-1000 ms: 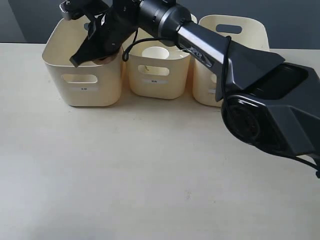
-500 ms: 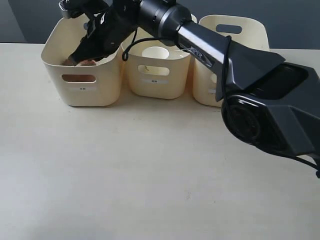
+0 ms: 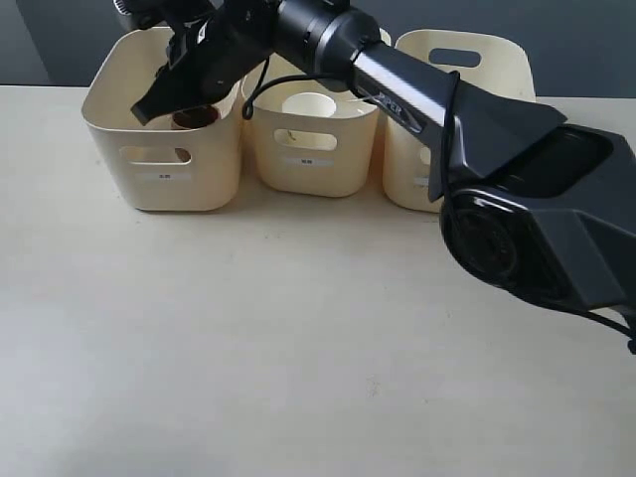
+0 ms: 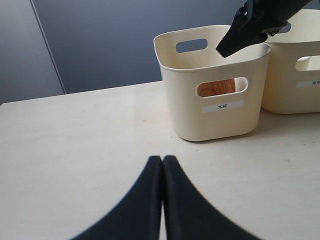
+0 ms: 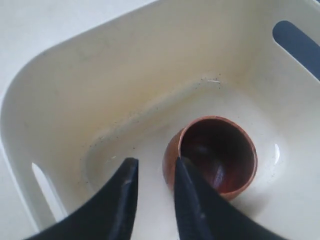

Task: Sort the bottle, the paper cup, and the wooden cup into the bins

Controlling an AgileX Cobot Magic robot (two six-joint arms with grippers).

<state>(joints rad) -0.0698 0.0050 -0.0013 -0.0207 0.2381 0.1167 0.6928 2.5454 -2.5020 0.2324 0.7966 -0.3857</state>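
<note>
The wooden cup [image 5: 215, 155] stands upright on the floor of the left bin [image 3: 164, 169]; its brown side shows through that bin's handle cut-out [image 4: 217, 88]. My right gripper [image 5: 156, 167] hangs open over this bin [image 5: 60, 90], right beside the cup, with nothing between its fingers. From outside, the right gripper [image 3: 149, 107] reaches across above the bin's rim. The paper cup [image 3: 309, 104] sits in the middle bin [image 3: 308, 149]. The bottle is not in view. My left gripper [image 4: 162, 159] is shut and empty, low over the table in front of the left bin [image 4: 215, 115].
The right bin [image 3: 457, 50] stands behind my right arm [image 3: 417, 94], which hides its inside. The arm's big dark base [image 3: 537, 219] fills the right side. Bare cream table [image 3: 248, 348] spreads in front of the bins.
The right gripper let the wooden cup drop from near the bin's rim into the left bin and lifted slightly. The cup now stands free on the bin floor.
</note>
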